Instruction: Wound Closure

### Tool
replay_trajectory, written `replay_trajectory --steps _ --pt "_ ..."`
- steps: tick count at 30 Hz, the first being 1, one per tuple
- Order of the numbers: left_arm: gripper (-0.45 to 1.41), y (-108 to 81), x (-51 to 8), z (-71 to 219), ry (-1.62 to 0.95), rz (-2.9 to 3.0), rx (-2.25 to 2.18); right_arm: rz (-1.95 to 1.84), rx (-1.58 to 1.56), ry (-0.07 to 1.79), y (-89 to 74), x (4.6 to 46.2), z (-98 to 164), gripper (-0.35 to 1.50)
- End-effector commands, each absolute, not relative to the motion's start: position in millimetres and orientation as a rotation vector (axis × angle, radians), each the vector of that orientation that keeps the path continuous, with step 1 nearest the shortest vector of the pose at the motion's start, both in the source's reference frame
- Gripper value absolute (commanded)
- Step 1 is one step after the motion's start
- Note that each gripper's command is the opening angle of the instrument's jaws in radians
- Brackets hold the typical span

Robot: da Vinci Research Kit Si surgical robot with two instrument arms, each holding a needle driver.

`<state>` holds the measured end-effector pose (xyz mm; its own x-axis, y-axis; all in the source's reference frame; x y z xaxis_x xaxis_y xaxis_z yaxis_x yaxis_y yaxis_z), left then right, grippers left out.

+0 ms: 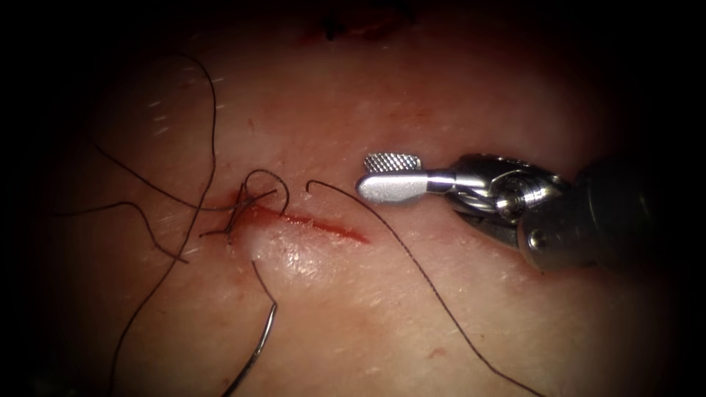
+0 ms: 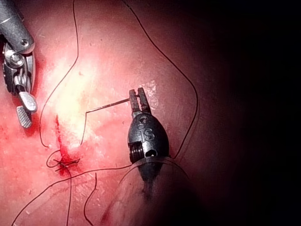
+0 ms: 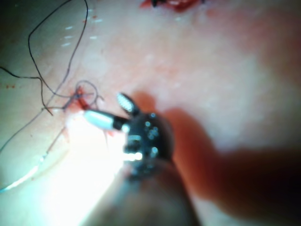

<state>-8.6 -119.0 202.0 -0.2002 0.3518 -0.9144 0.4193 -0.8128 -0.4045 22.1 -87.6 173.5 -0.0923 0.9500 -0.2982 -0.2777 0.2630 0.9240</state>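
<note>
The cut [image 1: 323,226] runs across the tissue [image 1: 441,95], with a knotted stitch [image 1: 243,207] at its left end. The curved needle [image 1: 259,345] lies outside the tissue, in front of that left end. Thread [image 1: 263,283] trails from its rear end up to the stitch. My left tool [image 2: 137,92] is open over the needle [image 2: 108,106] far from its thread end. My right tool [image 1: 376,175] hovers just right of the cut, jaws open and empty. It also shows as the right tool [image 2: 24,109] beside the cut [image 2: 60,136] and as the right tool [image 3: 107,108] near the stitch [image 3: 80,100].
Long loose thread [image 1: 209,110] loops over the tissue left of the stitch. Another strand [image 1: 434,290] runs from above the cut down to the lower right. Red fluid [image 1: 290,217] lines the cut. A second dark red wound [image 1: 360,29] sits at the far edge.
</note>
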Motion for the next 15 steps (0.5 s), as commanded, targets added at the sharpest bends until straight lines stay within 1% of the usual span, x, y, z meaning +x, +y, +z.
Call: replay_trajectory --steps 1,3,5,6,9,12,15 --pt "-0.45 -120.3 -9.9 201 0.95 -2.202 1.966 1.199 0.743 1.228 -89.0 23.0 174 1.41" --pt "-0.45 -119.1 -10.0 199 0.929 -2.211 1.983 1.194 0.739 1.229 -89.0 23.0 174 1.41" --pt "-0.45 -115.7 -9.8 197 0.762 -2.261 2.049 1.184 0.731 1.232 -88.9 23.0 174 1.41" --pt "-0.45 -115.7 -9.8 197 0.762 -2.261 2.049 1.184 0.731 1.232 -88.9 23.0 174 1.41" --pt "-0.45 -112.4 -9.4 196 0.631 -2.332 2.113 1.181 0.727 1.233 -88.9 22.9 173 1.41" --pt "-0.45 -106.6 -8.5 196 0.389 -2.472 2.192 1.143 0.695 1.245 -88.5 22.8 173 1.43" --pt "-0.45 -103.9 -7.9 195 0.288 -2.51 2.235 1.117 0.673 1.241 -88.2 22.7 172 1.45"
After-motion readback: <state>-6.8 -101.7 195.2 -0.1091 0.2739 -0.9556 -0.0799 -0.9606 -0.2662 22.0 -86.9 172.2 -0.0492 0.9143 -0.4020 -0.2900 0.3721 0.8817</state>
